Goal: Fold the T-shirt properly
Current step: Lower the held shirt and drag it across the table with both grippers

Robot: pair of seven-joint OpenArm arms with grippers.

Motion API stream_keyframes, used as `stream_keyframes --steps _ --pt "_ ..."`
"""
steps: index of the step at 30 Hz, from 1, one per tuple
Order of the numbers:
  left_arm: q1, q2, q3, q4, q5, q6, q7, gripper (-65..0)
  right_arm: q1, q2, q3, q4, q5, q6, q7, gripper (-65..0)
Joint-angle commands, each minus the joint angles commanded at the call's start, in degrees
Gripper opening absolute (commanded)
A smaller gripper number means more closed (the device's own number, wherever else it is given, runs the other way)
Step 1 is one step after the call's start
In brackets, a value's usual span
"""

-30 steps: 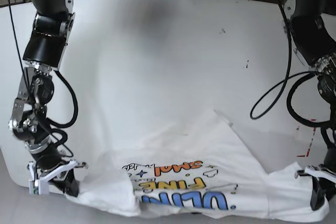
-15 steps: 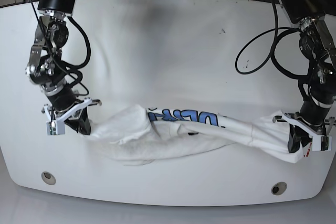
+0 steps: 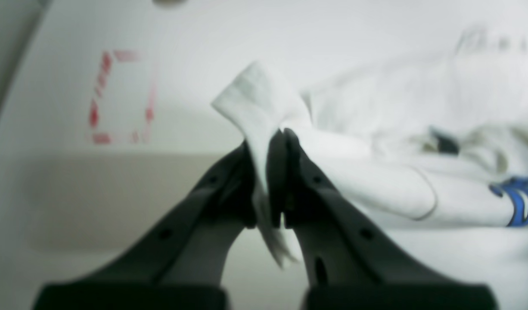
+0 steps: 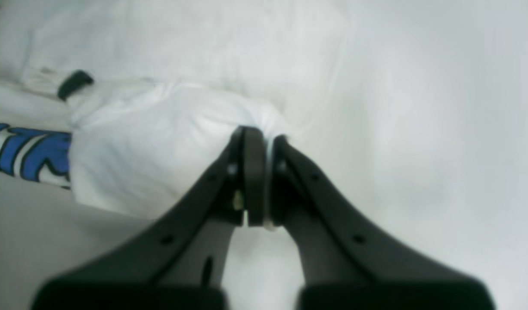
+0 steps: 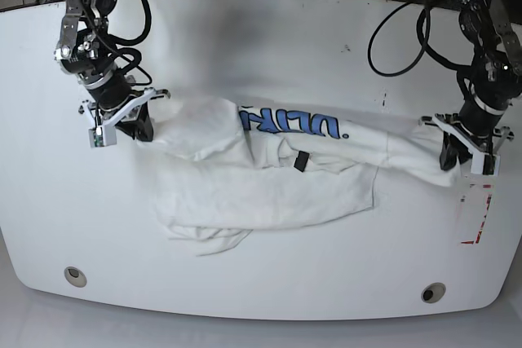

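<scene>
The white T-shirt (image 5: 269,177) lies stretched across the middle of the white table (image 5: 261,38), with blue lettering (image 5: 289,124) along its far edge and a small dark neck label (image 5: 300,160). Loose cloth hangs toward the near side. My left gripper (image 5: 457,156), on the right in the base view, is shut on a corner of the T-shirt (image 3: 264,129). My right gripper (image 5: 139,128), on the left in the base view, is shut on the other end of the T-shirt (image 4: 169,142). Blue print (image 4: 27,150) shows in the right wrist view.
Red tape marks (image 5: 477,218) lie on the table near its right edge, also visible in the left wrist view (image 3: 117,94). Two round holes (image 5: 75,275) (image 5: 432,292) sit near the front edge. Cables hang behind the table.
Both grippers have moved away from the front edge toward the far side, dragging the T-shirt with them. The cloth now lies higher on the table, with more of it spread toward the near side.
</scene>
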Motion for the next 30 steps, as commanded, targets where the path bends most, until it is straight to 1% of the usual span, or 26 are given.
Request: stream_keyframes --steps 4,9,12,15,18,20,23,24,25,28,30 --pt "3.60 0.00 -1.23 -0.09 1.58 -1.58 0.00 -65.0 -3.16 -0.09 -0.09 0.00 0.00 0.00 0.00 -65.0" --pt "6.33 0.18 -1.58 -0.18 5.36 -4.84 0.00 -65.0 -6.51 -2.81 -0.09 0.00 -0.09 -0.09 0.00 -65.0" --pt "8.35 0.18 -1.67 -0.18 7.12 -7.12 0.09 -65.0 -8.44 -3.25 -0.09 -0.09 -0.18 -0.09 0.00 -65.0" --pt "9.76 0.00 -1.93 -0.18 7.91 -8.62 0.09 -65.0 -10.02 -3.34 -0.09 -0.09 -0.18 -0.26 0.00 -65.0" --pt "10.99 -0.09 -3.96 -0.18 9.23 -10.90 0.09 -65.0 -11.43 -3.08 -0.09 -0.18 -0.18 -1.76 0.00 -65.0" --pt "11.34 -0.09 -5.10 -0.18 10.11 -12.57 0.09 -65.0 -12.22 -3.08 -0.09 -0.26 -0.18 -2.37 0.00 -65.0" --pt "11.69 -0.09 -6.33 -0.26 11.69 -15.21 0.09 -65.0 -13.01 -3.08 -0.09 -0.35 -0.18 -2.46 0.00 -65.0" --pt "11.69 -0.09 -6.59 -0.26 11.96 -15.74 0.09 -65.0 -13.10 -3.08 -0.09 -0.44 -0.18 -2.46 0.00 -65.0" --pt "12.04 0.00 -7.30 -0.26 12.92 -17.05 0.09 -65.0 -13.19 -3.25 -0.18 -0.70 -0.18 -2.46 0.00 -65.0" --pt "13.10 0.35 -8.26 -0.26 14.95 -18.37 0.09 -65.0 -13.89 -3.43 -0.26 -1.67 -0.18 -2.46 0.00 -65.0" --pt "13.54 0.53 -8.35 -0.18 16.00 -18.46 0.18 -65.0 -14.07 -3.34 -0.44 -1.85 -0.18 -2.46 0.00 -65.0"
